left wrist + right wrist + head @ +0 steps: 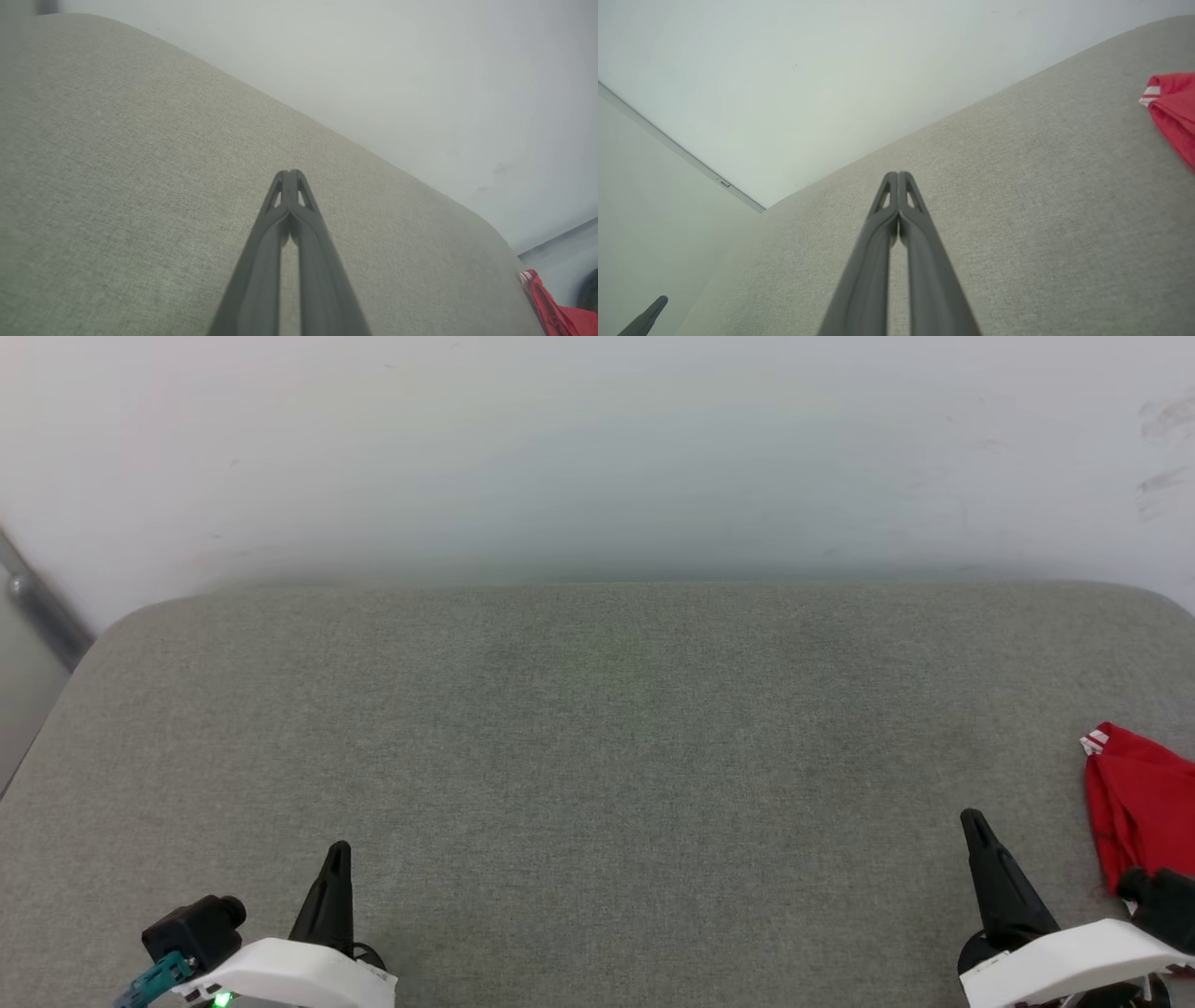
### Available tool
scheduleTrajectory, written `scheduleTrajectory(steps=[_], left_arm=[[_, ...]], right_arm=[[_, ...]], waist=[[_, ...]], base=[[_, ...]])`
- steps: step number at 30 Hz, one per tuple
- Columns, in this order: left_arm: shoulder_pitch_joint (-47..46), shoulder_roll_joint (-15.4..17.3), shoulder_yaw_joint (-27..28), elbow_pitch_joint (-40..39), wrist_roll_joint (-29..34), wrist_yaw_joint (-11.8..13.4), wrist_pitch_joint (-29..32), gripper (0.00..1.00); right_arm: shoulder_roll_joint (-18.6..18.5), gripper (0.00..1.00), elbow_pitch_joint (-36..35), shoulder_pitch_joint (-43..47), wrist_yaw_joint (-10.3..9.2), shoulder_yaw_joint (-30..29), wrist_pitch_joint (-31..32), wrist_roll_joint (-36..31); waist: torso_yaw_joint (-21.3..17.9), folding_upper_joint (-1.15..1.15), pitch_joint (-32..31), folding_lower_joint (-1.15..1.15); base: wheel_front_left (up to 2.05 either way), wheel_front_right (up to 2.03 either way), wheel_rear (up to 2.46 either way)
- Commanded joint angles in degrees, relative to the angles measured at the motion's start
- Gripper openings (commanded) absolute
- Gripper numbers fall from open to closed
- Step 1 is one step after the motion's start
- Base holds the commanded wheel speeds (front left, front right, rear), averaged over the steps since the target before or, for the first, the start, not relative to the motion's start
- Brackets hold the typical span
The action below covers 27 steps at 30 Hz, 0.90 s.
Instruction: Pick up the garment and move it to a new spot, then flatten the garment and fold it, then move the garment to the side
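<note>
While a pale wall (597, 448) rises behind it, the grey cloth-covered table (597, 756) spreads wide across the head view, its far corners rounded. At the table's right side lies the garment (1134, 793), a bunched red heap with a bit of red-and-white striped trim at its far tip; part of it runs past the picture's edge. It lies just beside the right pincer (973, 821), on that pincer's outer side, and well apart from the left pincer (338, 851). Both pincers are over the near part of the table, fingers pointing toward the wall. Each wrist view shows its own two dark fingers pressed together at the tips, pinching nothing.
</note>
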Motion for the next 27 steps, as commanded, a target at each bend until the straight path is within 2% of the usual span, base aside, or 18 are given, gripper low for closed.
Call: scheduleTrajectory(steps=[1,27], left_arm=[[-1.92,-0.10,0.60,-0.59,-2.77,-0.42,0.66,0.00],[-3.90,-1.29,3.29,0.22,-21.55,-1.94,5.52,0.00]], right_arm=[[-0.48,0.00,-0.13,-2.00,0.00,-0.15,0.13,3.07],[-0.68,0.00,4.13,-5.10,0.00,-0.97,1.31,22.68]], waist=[[-0.06,0.00,0.05,-0.01],[-0.74,0.00,0.60,-0.01]], base=[[0.00,0.00,0.00],[0.00,0.00,0.00]])
